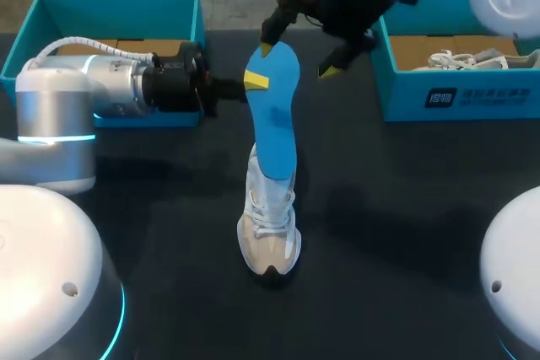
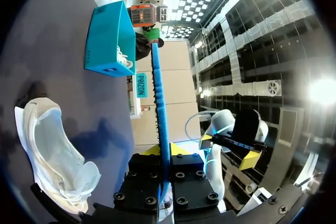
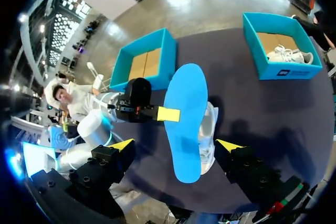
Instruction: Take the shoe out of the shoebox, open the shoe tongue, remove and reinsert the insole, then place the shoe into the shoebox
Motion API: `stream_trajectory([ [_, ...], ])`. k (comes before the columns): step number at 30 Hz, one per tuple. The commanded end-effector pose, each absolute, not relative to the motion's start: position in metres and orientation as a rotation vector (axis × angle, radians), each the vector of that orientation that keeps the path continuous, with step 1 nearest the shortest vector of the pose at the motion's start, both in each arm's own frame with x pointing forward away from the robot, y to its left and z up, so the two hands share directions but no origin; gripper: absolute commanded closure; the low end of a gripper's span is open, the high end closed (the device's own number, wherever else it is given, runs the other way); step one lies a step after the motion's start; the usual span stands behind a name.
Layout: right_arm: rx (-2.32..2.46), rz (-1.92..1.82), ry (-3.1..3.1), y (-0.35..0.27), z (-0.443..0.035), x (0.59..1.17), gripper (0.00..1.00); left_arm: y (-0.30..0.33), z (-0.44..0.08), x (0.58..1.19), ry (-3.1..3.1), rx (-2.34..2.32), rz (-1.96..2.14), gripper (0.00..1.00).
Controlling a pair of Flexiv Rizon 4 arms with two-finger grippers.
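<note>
The blue insole (image 1: 274,107) is up in the air over the shoe (image 1: 270,225). The left gripper (image 1: 256,82) pinches its edge with both fingers. The right gripper (image 1: 297,56) hangs higher over the shoe, fingers wide apart, holding nothing. I think the insole is light and bendy and may flop, so hold its edge gently. The shoe looks soft. The shoebox (image 1: 460,94) to the right of the shoe has white print, too small to read
</note>
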State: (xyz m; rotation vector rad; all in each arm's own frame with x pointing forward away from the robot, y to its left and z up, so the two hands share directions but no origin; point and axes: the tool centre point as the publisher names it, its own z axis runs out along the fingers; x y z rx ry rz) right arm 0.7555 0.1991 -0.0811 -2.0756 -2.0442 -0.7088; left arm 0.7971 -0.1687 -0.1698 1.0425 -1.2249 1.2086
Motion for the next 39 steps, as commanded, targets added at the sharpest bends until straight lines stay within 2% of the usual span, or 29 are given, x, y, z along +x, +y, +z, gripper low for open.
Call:
stream_trajectory([
  [1,-2.305,-0.389,-2.213,0.209,-0.082,0.759,0.00,-0.167,-0.173,0.796,-1.219,1.045,1.200,1.00],
  [39,-2.328,-0.241,-2.378,0.225,-0.095,0.757,0.00,-0.168,-0.171,0.793,-1.226,1.042,1.205,1.00],
])
